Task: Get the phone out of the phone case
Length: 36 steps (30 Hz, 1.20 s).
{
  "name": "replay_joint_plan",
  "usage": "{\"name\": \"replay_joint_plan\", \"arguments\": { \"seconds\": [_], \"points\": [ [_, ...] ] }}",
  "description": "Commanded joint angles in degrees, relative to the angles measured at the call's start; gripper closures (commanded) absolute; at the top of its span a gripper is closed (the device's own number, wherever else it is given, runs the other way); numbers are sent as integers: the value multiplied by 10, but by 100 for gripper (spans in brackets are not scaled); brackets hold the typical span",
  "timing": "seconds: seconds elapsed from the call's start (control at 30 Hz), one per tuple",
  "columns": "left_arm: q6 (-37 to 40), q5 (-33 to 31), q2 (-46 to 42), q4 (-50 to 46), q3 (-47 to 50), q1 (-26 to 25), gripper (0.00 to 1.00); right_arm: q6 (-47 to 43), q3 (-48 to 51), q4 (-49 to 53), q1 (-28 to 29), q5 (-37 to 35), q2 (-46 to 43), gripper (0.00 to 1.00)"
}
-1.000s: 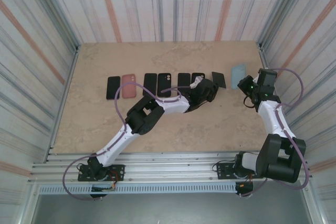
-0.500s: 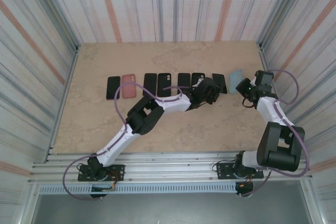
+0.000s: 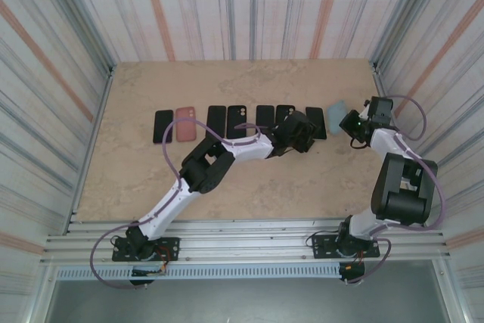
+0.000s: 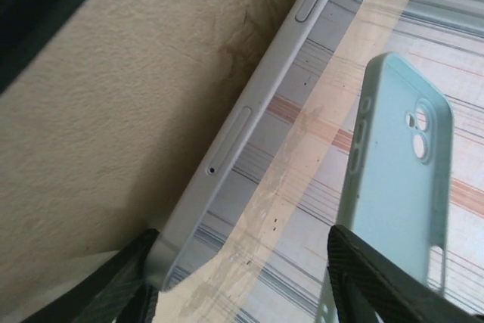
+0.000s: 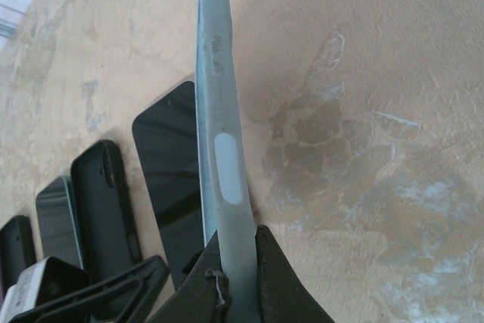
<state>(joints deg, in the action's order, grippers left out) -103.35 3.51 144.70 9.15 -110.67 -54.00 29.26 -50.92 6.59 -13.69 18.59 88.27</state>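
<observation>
The phone (image 3: 315, 121) lies flat on the table at the right end of the row; in the left wrist view its silver edge (image 4: 249, 134) and glossy screen run away from me. My left gripper (image 3: 301, 132) (image 4: 242, 281) stands open at the phone's near end, one finger on each side. The light blue phone case (image 3: 338, 109) (image 4: 401, 187) is held tilted above the table, just right of the phone. My right gripper (image 3: 352, 122) (image 5: 236, 262) is shut on the case's rim (image 5: 223, 172), with the dark phone (image 5: 170, 187) flat beside it.
Left of the phone runs a row of black phones or cases (image 3: 237, 121) and a pink case (image 3: 184, 125), ending in a black one (image 3: 163, 126). Striped walls close in the table (image 3: 227, 85); the right wall is near the right arm. Bare table lies in front of the row.
My left gripper has opened and let go of the phone, which now lies flat in the row. The right gripper kept its grip on the case and moved down towards the table.
</observation>
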Motion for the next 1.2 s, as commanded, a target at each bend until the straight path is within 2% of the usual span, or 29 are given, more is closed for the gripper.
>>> {"name": "replay_joint_plan", "arguments": {
  "seconds": [0.0, 0.2, 0.57, 0.7, 0.87, 1.17],
  "points": [
    [10, 18, -37, -37, 14, 7, 34, -15, -16, -7, -7, 25, 23, 94],
    [1, 21, -62, -29, 53, 9, 32, -14, -19, -36, -17, 38, 60, 93],
    [8, 40, -82, -4, 67, 12, 31, 9, -37, -56, -36, 82, 117, 89],
    [26, 47, -100, 1, 65, 17, 30, 4, -48, -31, -41, 112, 133, 82],
    [20, 62, -115, 25, 79, 22, 29, -2, -46, -14, -49, 106, 132, 72],
    [57, 75, -155, 28, 99, 39, 29, -37, -66, 30, -63, 94, 134, 66]
  ]
}}
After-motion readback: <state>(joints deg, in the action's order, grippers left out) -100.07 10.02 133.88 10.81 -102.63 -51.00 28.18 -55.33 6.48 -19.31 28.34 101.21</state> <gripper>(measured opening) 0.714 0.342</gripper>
